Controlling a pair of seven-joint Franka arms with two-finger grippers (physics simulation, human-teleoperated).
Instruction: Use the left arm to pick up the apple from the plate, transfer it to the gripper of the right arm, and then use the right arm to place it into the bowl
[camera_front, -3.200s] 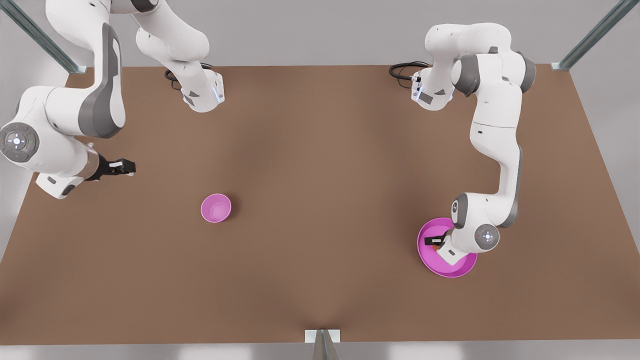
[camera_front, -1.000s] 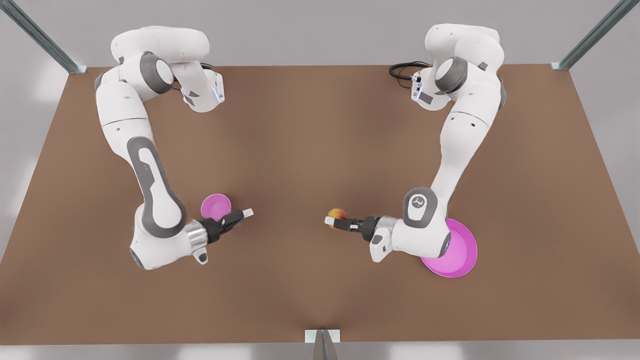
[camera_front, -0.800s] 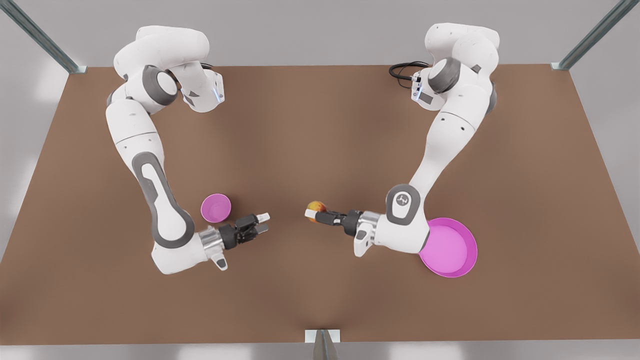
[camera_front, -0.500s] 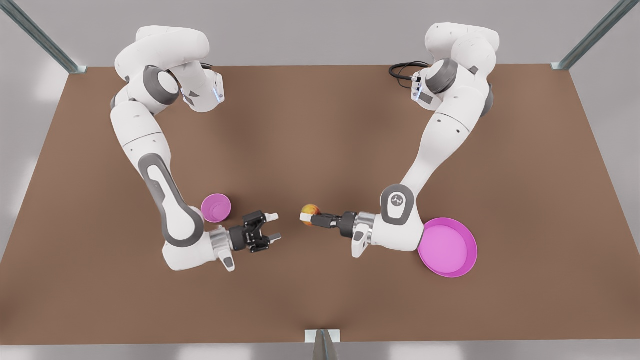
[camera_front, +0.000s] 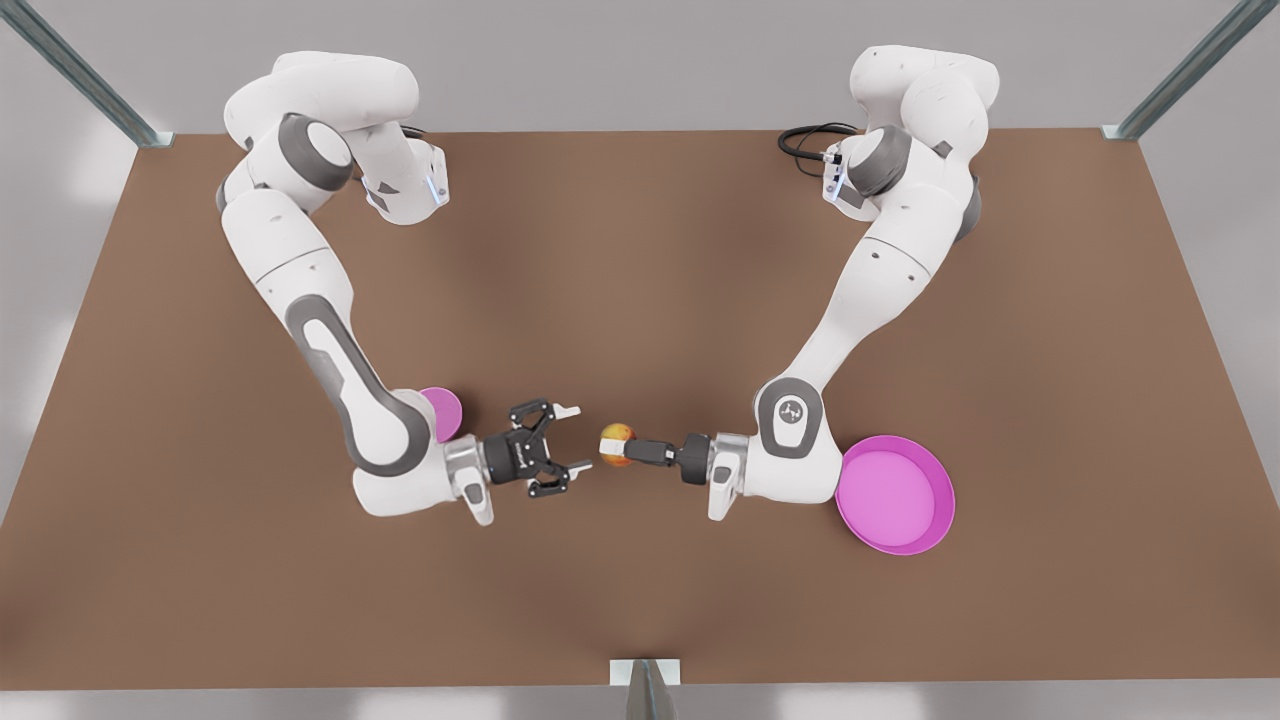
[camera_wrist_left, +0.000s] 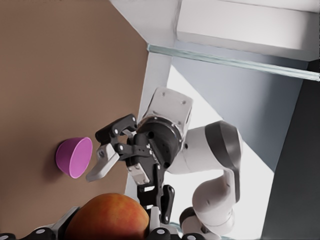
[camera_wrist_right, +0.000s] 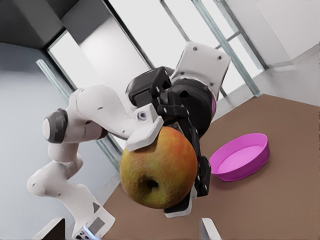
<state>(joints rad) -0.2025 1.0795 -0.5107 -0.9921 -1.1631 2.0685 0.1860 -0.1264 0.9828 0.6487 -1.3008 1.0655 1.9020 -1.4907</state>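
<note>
Bowl (camera_front: 443, 410) half hidden behind the elbow of the arm on the front view's left, with just a pink crescent visible there; seen whole from the left wrist view as a smooth round cup on the table. Lower edge of the apple (camera_front: 617, 440) cut off in the left wrist view, along with most of the fingers around it.

Flat matte brown table (camera_front: 640, 250), unmarked, inside a pale grey room with metal frame posts at the corners and bright window panels behind.

Left gripper (camera_front: 612, 447), on the arm at the front view's right, clamped on the apple and holding it in the air above the middle of the table, well apart from both dishes. Right gripper (camera_front: 575, 438), on the arm at the front view's left, spread wide, facing the apple from just beside it, not touching. Fingers black with pale pads.

Apple round, yellow-green blushing to red-orange, faintly speckled, with a dark dimple toward the right wrist camera. Plate (camera_front: 945, 500) shallow, glossy pink, with a low raised rim, beside the left arm's wrist. Arms glossy white with grey joints.
</note>
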